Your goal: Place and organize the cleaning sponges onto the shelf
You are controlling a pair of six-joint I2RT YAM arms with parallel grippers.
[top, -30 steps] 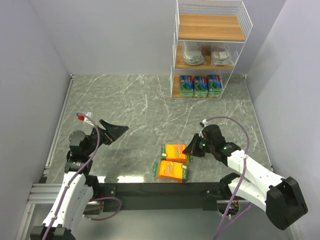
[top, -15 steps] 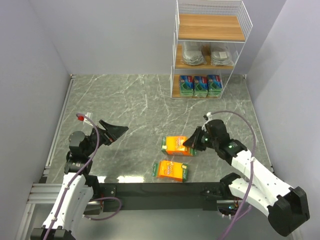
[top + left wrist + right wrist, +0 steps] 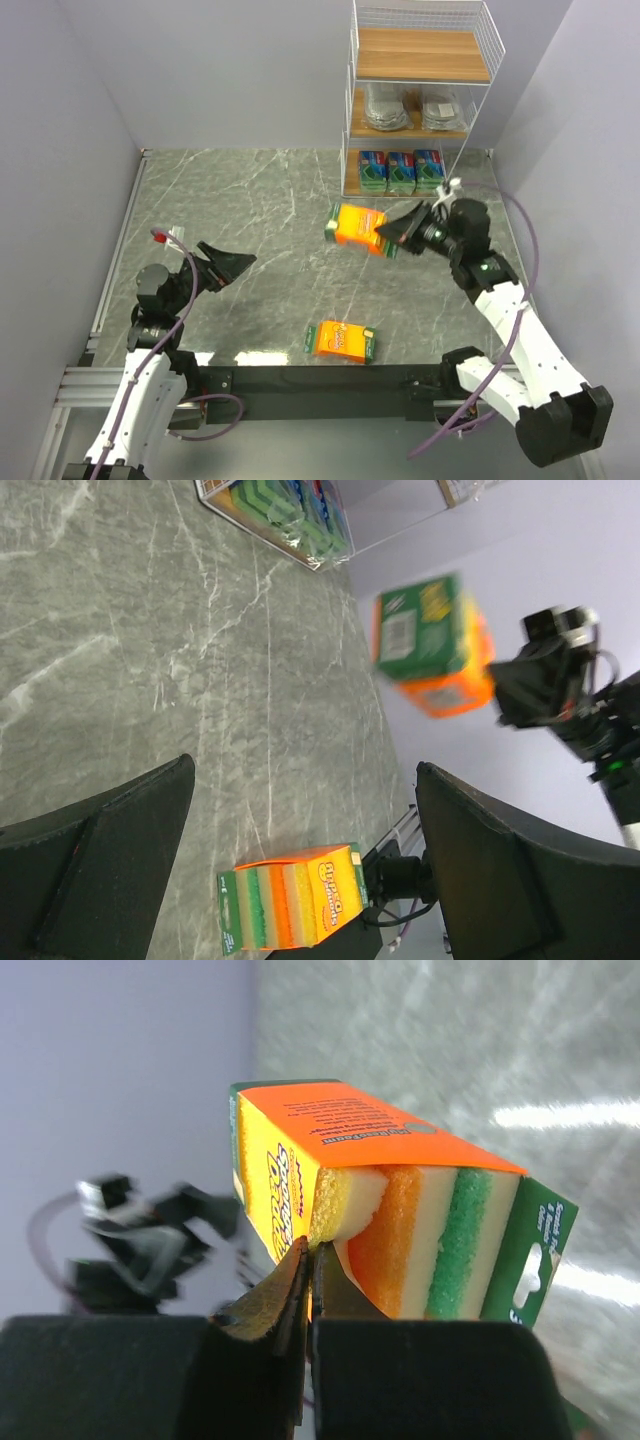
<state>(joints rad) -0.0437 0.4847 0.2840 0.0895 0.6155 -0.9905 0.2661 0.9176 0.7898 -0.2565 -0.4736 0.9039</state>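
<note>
7 sponge packs show in the top view, 5 on the shelf and 2 off it.

At lower left, the left gripper [image 3: 238, 268] hangs above the grey-green marbled table [image 3: 260, 200]. Its jaws are spread wide with nothing between them. In its own wrist view the 2 dark fingers [image 3: 100, 870] stand far apart at the bottom corners.

At lower centre, the flat orange pack [image 3: 343, 340] lies on the table near its near edge, orange face up, with a green card end at left and right. The left wrist view shows green, yellow and orange layers along its side.

Just right of centre, the held orange pack [image 3: 357, 226] is tilted in the air, clear of the table. The right gripper [image 3: 397, 237] has it by its right end. In the right wrist view the fingers [image 3: 280, 1300] are pressed almost together, pinching the pack at the lower corner of its yellow sponge. Beside that sponge sit orange, white and green layers, then a green card tab with a hang hole. The label face is yellow with dark lettering.

At upper right stands the shelf [image 3: 420, 55], white wire with 3 wooden boards. The 2 silvery grey packs [image 3: 387, 105] sit side by side on the middle board. The 3 blue-and-green packs [image 3: 400, 172] stand in a row on the bottom tier. The held orange pack is below and left of that row, apart from it.
</note>
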